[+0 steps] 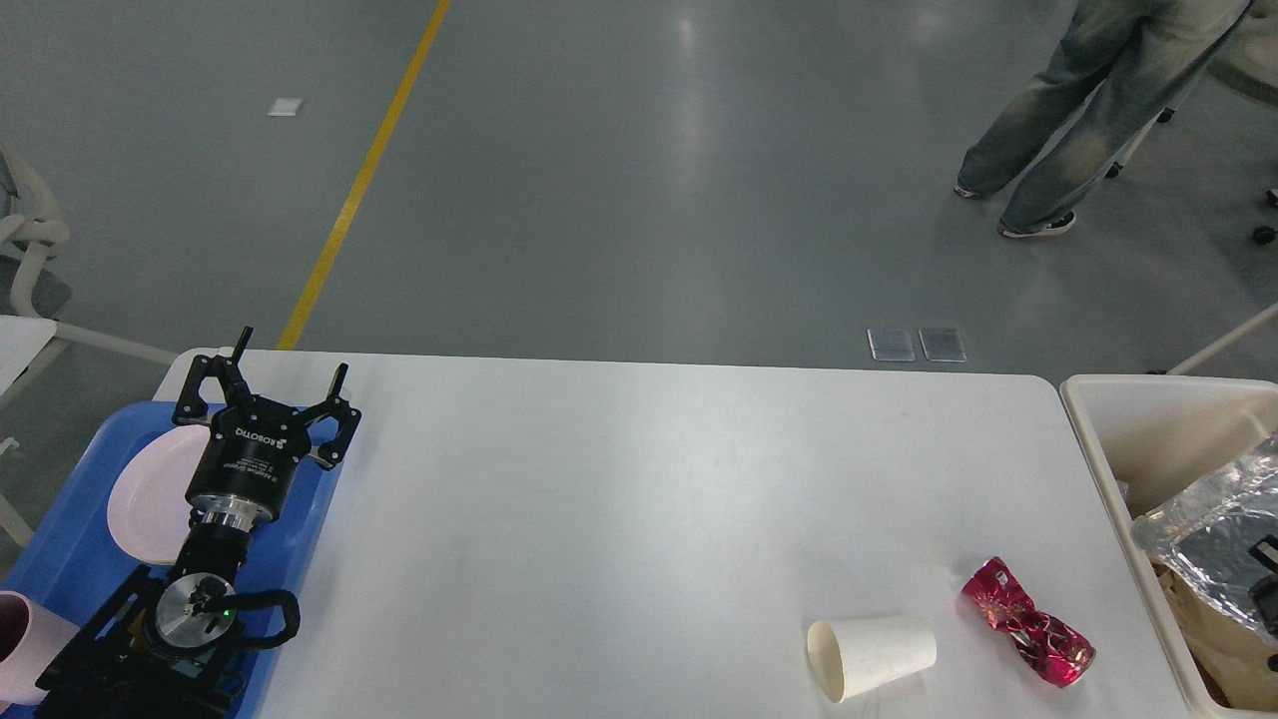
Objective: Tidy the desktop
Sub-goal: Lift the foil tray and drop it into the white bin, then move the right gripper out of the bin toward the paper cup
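The large smooth white rectangular desktop (619, 499) with rounded corners fills the lower middle of the view and serves as the landmark.

Just off its right end stands a cream-beige rectangular bin (1108, 419). Inside it lies a crumpled sheet of silver foil (1203, 529) on top of brown crumpled paper (1213, 639). A small black part (1266, 584) shows at the right edge over the foil; whether it is the right gripper, and how its fingers stand, cannot be told.

On the desktop's left end rests a blue plastic tray (60, 559). It holds a pale pink round plate (150, 494), and a pale pink cup (20, 649) shows at the tray's near left corner, partly cut off by the view's edge.

The left gripper (285, 384), black, hangs above the tray's right edge, its two fingers spread wide with nothing between them; the arm behind it covers part of the plate and tray.

Near the desktop's front right corner a white paper cup (874, 657) lies on its side, mouth to the left. Just beside it, apart and closer to the bin, lies a crushed red shiny can (1028, 624).

Beyond the desktop's far edge spreads grey floor (639, 180) with a yellow line (364, 170), and a person's jeans-clad legs (1078, 110) stand past the far right corner.
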Robot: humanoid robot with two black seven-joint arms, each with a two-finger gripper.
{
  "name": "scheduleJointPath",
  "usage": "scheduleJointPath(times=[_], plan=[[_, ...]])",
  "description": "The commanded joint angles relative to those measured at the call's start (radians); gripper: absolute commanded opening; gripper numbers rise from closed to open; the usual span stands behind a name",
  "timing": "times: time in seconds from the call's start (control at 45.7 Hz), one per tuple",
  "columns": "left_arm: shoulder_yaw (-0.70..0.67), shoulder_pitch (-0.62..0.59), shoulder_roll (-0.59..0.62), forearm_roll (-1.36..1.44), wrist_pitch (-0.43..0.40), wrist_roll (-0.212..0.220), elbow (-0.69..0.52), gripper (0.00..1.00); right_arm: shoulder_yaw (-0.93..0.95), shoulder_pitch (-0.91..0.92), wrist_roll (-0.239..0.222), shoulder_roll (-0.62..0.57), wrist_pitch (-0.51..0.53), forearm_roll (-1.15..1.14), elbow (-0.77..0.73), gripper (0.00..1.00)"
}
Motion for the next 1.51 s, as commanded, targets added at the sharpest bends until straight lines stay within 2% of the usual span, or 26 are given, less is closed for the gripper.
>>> scheduleJointPath(times=[0.0,0.328,0.35,0.372,0.394,0.437,0.459,0.809,0.962,1.115,1.137,1.159,1.225,1.487], plan=[[0.000,0.000,-0.001,0.000,0.000,0.000,-0.001,0.96,0.004,-0.031,-0.010,0.024,-0.030,0.000,-0.001,0.00],[0.000,0.000,-0.001,0.000,0.000,0.000,-0.001,0.96,0.007,-0.054,-0.009,0.049,-0.036,-0.001,0.002,0.00],[0.000,0.001,0.001,0.000,0.001,0.000,0.000,0.96,0.005,-0.054,-0.007,0.047,-0.038,-0.001,0.002,0.14],[0.000,0.000,0.001,0.000,0.001,-0.002,0.000,0.96,0.002,-0.055,-0.003,0.046,-0.041,-0.001,0.001,0.35],[0.000,0.000,-0.001,0.000,0.001,0.000,0.000,0.96,0.001,-0.054,-0.003,0.043,-0.044,-0.001,0.001,0.64],[0.000,0.001,-0.001,0.000,0.001,0.000,0.000,0.96,-0.001,-0.052,-0.001,0.043,-0.047,-0.001,0.001,0.92],[0.000,0.000,0.001,0.000,0.000,0.000,0.000,0.96,0.001,-0.049,-0.003,0.043,-0.047,-0.001,0.002,1.00],[0.000,0.001,-0.001,0.000,0.000,0.000,0.000,0.96,0.004,-0.028,-0.003,0.035,-0.038,-0.003,0.045,1.00],[0.000,0.000,0.001,0.000,0.001,0.000,0.000,0.96,-0.008,0.118,-0.001,-0.052,-0.025,-0.030,0.201,1.00],[0.000,0.000,0.001,0.000,0.000,0.000,-0.001,0.96,-0.045,0.362,-0.006,-0.128,-0.001,-0.197,0.439,1.00],[0.000,0.000,-0.001,0.000,0.001,0.000,-0.001,0.96,-0.051,0.401,-0.009,-0.135,0.014,-0.221,0.474,1.00],[0.000,0.000,-0.001,0.000,0.000,0.000,-0.001,0.96,-0.069,0.501,-0.012,-0.154,0.074,-0.266,0.557,1.00],[0.000,0.001,-0.001,0.000,0.000,0.000,-0.001,0.96,-0.106,0.613,-0.012,-0.163,0.169,-0.291,0.639,1.00],[0.000,0.000,-0.001,0.000,0.000,0.000,-0.001,0.96,-0.268,1.038,-0.013,-0.109,0.600,-0.288,0.855,1.00]])
